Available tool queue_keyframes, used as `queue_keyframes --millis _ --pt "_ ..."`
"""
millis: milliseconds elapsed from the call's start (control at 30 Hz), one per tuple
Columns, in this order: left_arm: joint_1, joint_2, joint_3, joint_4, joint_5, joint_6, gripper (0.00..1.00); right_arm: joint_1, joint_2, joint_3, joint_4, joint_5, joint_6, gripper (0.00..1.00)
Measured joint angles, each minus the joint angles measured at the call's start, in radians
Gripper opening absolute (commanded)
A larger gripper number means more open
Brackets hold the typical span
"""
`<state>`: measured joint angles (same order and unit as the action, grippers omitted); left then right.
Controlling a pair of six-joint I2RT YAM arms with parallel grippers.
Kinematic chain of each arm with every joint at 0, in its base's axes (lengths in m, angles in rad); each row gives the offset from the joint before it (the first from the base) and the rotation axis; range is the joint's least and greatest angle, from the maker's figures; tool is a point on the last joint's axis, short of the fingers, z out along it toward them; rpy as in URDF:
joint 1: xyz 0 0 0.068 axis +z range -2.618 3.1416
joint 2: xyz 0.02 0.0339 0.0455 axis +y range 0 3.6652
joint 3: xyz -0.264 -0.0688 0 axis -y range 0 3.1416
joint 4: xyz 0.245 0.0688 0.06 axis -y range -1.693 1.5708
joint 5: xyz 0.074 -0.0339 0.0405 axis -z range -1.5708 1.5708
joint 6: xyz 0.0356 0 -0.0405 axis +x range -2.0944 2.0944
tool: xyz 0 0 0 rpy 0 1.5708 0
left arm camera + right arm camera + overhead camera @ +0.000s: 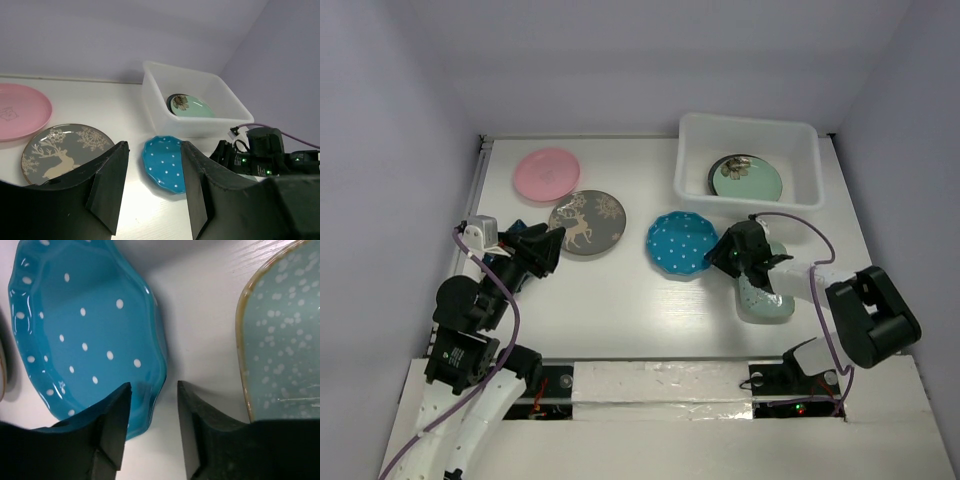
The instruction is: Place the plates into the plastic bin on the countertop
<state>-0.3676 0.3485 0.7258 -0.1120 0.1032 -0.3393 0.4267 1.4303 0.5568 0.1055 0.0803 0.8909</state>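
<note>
Right gripper (pixel 152 410) poised at the blue dotted plate (pixel 85 330)
Its jaws stand apart astride the plate's rim on the worktop (pixel 200 315), apparently to pinch the raised edge (left gripper (pixel 152 165) also spread); the plastic bin (pixel 750 122) holds a flowered plate (pixel 748 178).

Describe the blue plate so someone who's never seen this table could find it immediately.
Find the white plastic bin at the far right. In front of its left corner lies the blue plate, between the dark deer plate and the right gripper. It alone is bright blue with a scalloped rim.
</note>
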Motion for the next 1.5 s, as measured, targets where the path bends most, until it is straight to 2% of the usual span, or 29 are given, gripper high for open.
queue_keyframes --millis 167,200,233,333,467,567,767,900,1000,1167,1333,1500 --pt "0.000 -0.001 0.000 -0.010 -0.030 0.002 0.43 0.000 0.054 0.013 0.041 0.018 0.023 0.26" --pt "0.000 -0.001 0.000 -0.013 -0.036 0.002 0.43 0.000 0.063 0.017 0.047 0.017 0.026 0.16" --pt "0.000 -0.001 0.000 -0.015 -0.040 0.002 0.43 0.000 0.073 0.019 0.060 0.017 0.034 0.11" --pt "0.000 -0.001 0.000 -0.019 -0.051 0.002 0.43 -0.001 0.100 0.019 0.113 0.013 0.055 0.00" --pt "0.000 -0.001 0.000 -0.021 -0.058 0.003 0.43 0.008 0.076 -0.043 0.190 -0.025 0.040 0.00" --pt "0.000 -0.001 0.000 -0.022 -0.060 0.006 0.43 0.027 -0.010 -0.101 0.165 -0.039 0.040 0.00" --pt "0.000 0.002 0.000 -0.023 -0.074 0.006 0.43 0.126 -0.322 -0.109 -0.154 -0.081 -0.029 0.00" --pt "0.000 0.006 0.000 -0.024 -0.082 0.006 0.43 0.137 -0.445 0.070 -0.321 -0.090 -0.106 0.00" --pt "0.000 0.012 0.000 -0.026 -0.088 0.006 0.43 0.093 -0.396 0.273 -0.344 -0.093 -0.174 0.00" --pt "0.000 0.018 0.000 -0.029 -0.108 0.006 0.43 -0.103 -0.219 0.571 -0.313 -0.128 -0.256 0.00" --pt "0.000 0.018 0.000 -0.031 -0.117 0.006 0.43 -0.308 -0.014 0.743 -0.320 -0.149 -0.315 0.00" --pt "0.000 0.018 0.000 -0.032 -0.117 0.006 0.43 -0.439 0.200 0.821 -0.345 -0.151 -0.340 0.00"
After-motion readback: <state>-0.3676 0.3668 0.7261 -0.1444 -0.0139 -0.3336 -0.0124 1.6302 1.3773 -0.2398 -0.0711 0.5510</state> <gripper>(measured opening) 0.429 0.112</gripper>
